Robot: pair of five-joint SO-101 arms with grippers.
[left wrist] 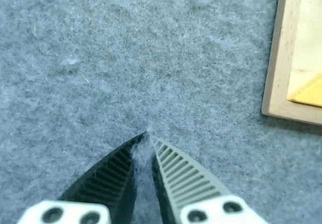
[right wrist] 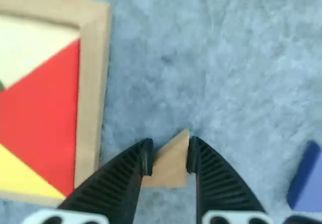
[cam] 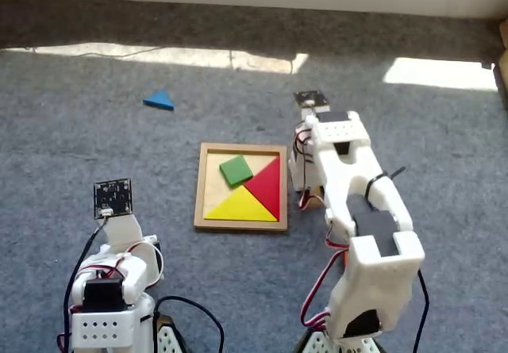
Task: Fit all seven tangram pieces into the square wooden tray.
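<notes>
Mid-worktop, on the grey felt: square wooden tray (cam: 200,186), partly filled. Red triangle (cam: 268,185) sits against the right wall and yellow triangle (cam: 236,206) along the near wall, the two meeting edge to edge. Green square (cam: 236,170) is in the far half, rotated, not squared to the walls. Left part of the tray floor is bare wood.

Just right of the tray, by its near-right corner: right end effector (right wrist: 170,140) is low over the felt, fingers closed in on a small tan wooden piece (right wrist: 170,164), one finger on each side, both touching it. The piece's underside looks to be on or just off the felt, can't tell which. A blue piece (right wrist: 306,178) lies on the felt further right of that, cut off by the frame edge, shape unclear.

Left of the tray's near-left corner: left end effector (left wrist: 150,139) points down at bare felt, fingers closed almost to touching at the tips, gripping nothing.

Far left, well apart from the tray: blue triangle (cam: 159,100), flat on the felt.
</notes>
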